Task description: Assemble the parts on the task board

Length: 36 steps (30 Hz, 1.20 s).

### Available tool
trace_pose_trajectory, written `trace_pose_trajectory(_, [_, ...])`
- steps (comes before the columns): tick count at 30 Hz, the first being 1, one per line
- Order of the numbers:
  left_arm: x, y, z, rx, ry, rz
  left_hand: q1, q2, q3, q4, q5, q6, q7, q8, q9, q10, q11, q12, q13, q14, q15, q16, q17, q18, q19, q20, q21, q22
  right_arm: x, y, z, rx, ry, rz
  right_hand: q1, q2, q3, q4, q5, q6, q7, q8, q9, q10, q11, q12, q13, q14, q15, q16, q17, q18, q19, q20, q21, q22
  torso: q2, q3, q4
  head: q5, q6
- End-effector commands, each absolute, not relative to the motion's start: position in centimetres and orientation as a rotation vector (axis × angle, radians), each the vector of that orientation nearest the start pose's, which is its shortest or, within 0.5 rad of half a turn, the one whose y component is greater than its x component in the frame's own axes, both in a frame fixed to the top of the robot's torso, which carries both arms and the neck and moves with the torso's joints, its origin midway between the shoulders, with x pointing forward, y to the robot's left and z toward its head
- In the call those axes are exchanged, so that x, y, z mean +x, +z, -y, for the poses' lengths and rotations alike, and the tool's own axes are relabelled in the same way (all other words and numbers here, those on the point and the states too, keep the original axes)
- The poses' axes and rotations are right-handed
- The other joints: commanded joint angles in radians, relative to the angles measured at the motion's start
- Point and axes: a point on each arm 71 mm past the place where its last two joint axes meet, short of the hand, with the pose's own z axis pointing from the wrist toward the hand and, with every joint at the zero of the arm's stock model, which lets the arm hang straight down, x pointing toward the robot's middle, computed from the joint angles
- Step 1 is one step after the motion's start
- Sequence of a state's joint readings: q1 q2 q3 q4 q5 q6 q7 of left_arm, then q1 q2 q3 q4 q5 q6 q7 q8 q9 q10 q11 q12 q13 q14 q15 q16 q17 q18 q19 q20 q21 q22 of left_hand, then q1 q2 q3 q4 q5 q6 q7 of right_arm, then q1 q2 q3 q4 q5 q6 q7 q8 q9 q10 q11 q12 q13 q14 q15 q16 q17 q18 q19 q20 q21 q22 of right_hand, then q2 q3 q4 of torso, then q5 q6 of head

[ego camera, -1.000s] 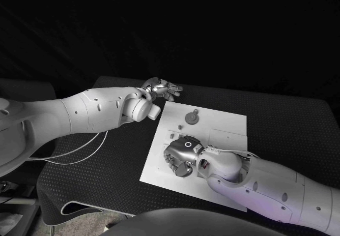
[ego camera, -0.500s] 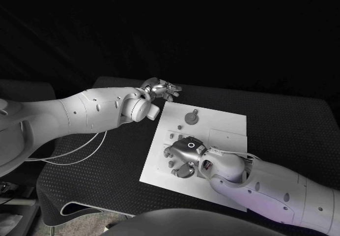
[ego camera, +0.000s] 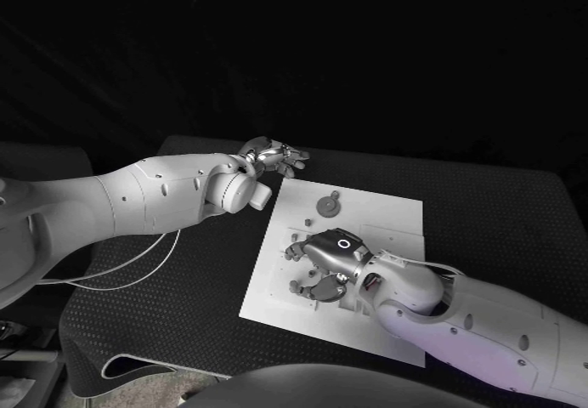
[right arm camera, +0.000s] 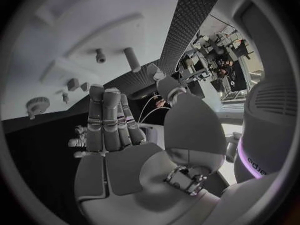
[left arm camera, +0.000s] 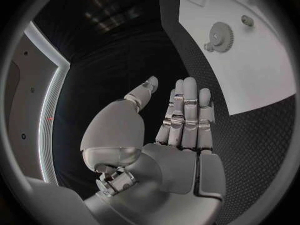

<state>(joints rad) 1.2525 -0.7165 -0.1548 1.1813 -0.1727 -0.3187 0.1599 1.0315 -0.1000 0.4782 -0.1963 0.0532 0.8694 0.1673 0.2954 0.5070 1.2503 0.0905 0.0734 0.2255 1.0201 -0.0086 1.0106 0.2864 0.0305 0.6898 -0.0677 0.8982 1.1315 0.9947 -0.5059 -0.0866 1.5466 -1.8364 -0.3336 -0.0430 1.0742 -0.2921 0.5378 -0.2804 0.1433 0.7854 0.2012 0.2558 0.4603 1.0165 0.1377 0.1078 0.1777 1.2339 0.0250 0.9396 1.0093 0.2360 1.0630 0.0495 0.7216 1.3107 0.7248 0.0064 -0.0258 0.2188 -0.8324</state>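
While the right hand (ego camera: 321, 270) hovers low over the middle of the task board (ego camera: 377, 214), its fingers hang apart and curved down with nothing between them — open, as far as I can see, and drawing away after letting go of a peg that now stands in the board. A few of those parts (ego camera: 298, 233) stand just beyond its fingertips, short pegs and blocks set in the board; from the right wrist they appear ahead of the fingers as two upright pegs (right arm camera: 132, 59) and some small blocks (right arm camera: 74, 84). My guess is the hand is there because it has just seated that peg and is leaving.

Farther from that hand, toward the board's far edge, lies a round toothed gear (ego camera: 330, 203) on its own, with bare white board around it — good room to reach it from above.

Beyond the board's far corner the left hand (ego camera: 274, 156) is held off the board above the black table (ego camera: 490, 204), fingers extended and apart, gripping nothing; from its own wrist the gear (left arm camera: 220, 34) lies well ahead of it. It seems parked clear, leaving the board free.
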Motion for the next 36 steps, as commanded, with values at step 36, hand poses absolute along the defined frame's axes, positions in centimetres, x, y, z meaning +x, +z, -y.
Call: trace_pose_trajectory(36, [54.6,-22.6,-26.1,-1.072,-1.088,-1.622,-0.007,-0.001,-0.004,0.006,0.000,-0.007,0.001,0.007,-0.002,-0.004,0.005,0.000,0.002,0.001,0.002,-0.006,0.003,-0.002,-0.004,-0.036,-0.008,0.003,40.9,-26.9,21.8,0.296,0.575,-2.575,-0.295,0.260,-0.182,0.122,0.201,0.171,-0.103,0.065,0.100,0.096,-0.153,1.064,0.761,0.049,-0.147,0.269,0.083,0.026,0.089,-0.101,0.171,0.017,-0.026,0.0146,-0.0370,-0.108,0.016])
